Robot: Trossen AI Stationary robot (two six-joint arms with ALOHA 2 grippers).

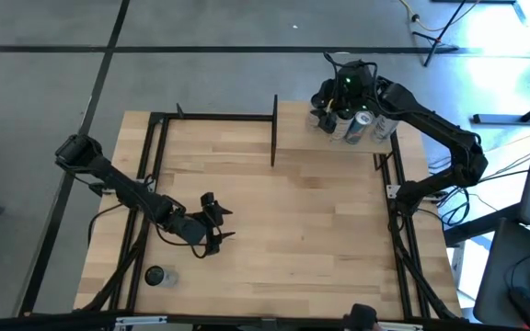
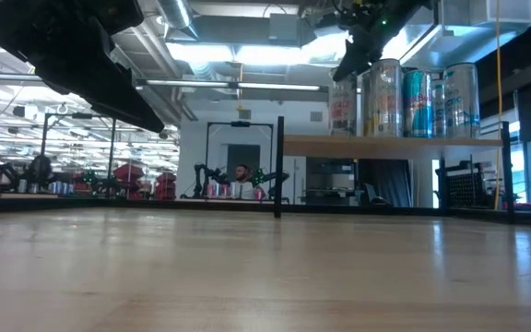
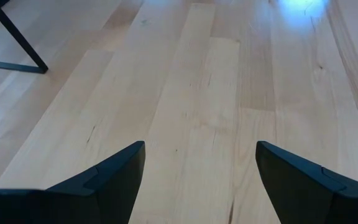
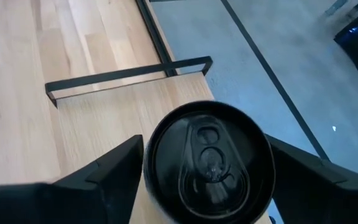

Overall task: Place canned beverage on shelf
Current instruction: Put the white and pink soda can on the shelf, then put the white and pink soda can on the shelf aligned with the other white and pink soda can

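Start at your left: a lone dark can (image 1: 155,276) stands on the counter (image 1: 320,230) near the left front corner, untouched. Just beside it toward the centre, the left hand (image 1: 215,227) hovers low over bare wood with its fingers spread wide and nothing between them; the left wrist view shows only planks past the two fingertips.

Move across to the far right corner. There the shelf (image 2: 390,144) stands raised on black posts, and a cluster of cans (image 2: 413,101) is already upright along it. The right hand (image 1: 331,99) is over the shelf's left end, and its wrist view shows the black-topped can (image 4: 207,163) standing between the two fingers (image 4: 104,171), which sit close on either side of it. Whether the pads press the wall or have just parted from it you cannot tell from here; treat it as held.

Judge the can this way: a thin aluminium wall, stiff if full but easy to dent, smooth and likely slippery, and heavy enough when full to tip if nudged near the top. Take hold on the straight cylinder wall, about mid-height or a little above, squarely across the diameter, not on the tapered shoulder or the rim. Mind the neighbours: the other cans stand just beside it, so any sideways drift on release could knock them.
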